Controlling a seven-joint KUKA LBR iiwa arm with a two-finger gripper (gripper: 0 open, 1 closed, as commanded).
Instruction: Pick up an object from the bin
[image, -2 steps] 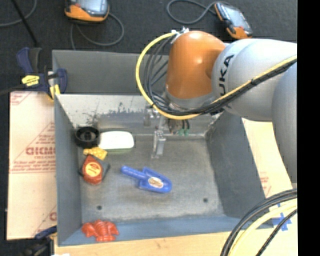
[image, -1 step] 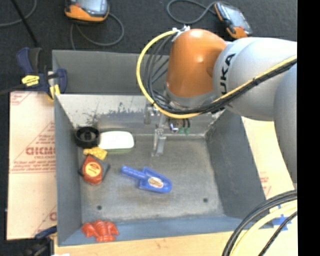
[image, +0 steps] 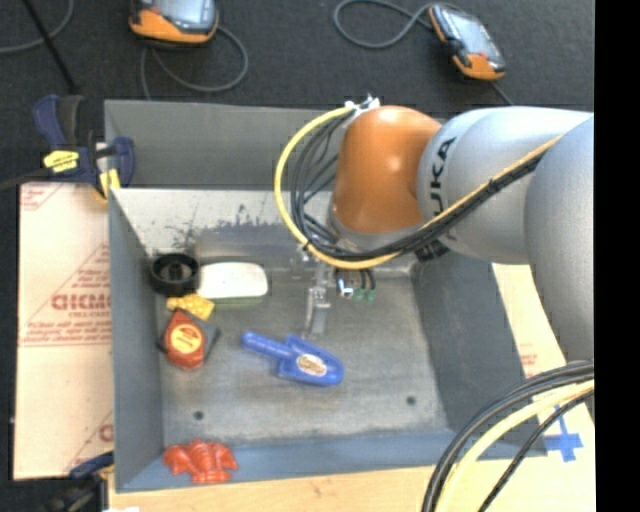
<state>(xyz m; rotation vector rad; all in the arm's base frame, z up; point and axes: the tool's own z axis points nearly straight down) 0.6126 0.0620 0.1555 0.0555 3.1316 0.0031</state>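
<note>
My gripper (image: 318, 310) hangs below the arm's orange cover over the middle of the bin floor. Just in front of it lies a blue handled tool (image: 296, 361) with an orange-and-white label on its wide end, its handle pointing left. The gripper's tip stands a little behind that tool's wide end, and nothing shows in its grasp. A white oval object (image: 234, 282) lies to the gripper's left, near the back wall.
At the left side sit a black ring (image: 173, 271), a small yellow piece (image: 191, 306) and an orange tape measure (image: 187, 341). A red-orange lumpy toy (image: 200, 460) lies in the front left corner. The arm and its cables cover the bin's back right.
</note>
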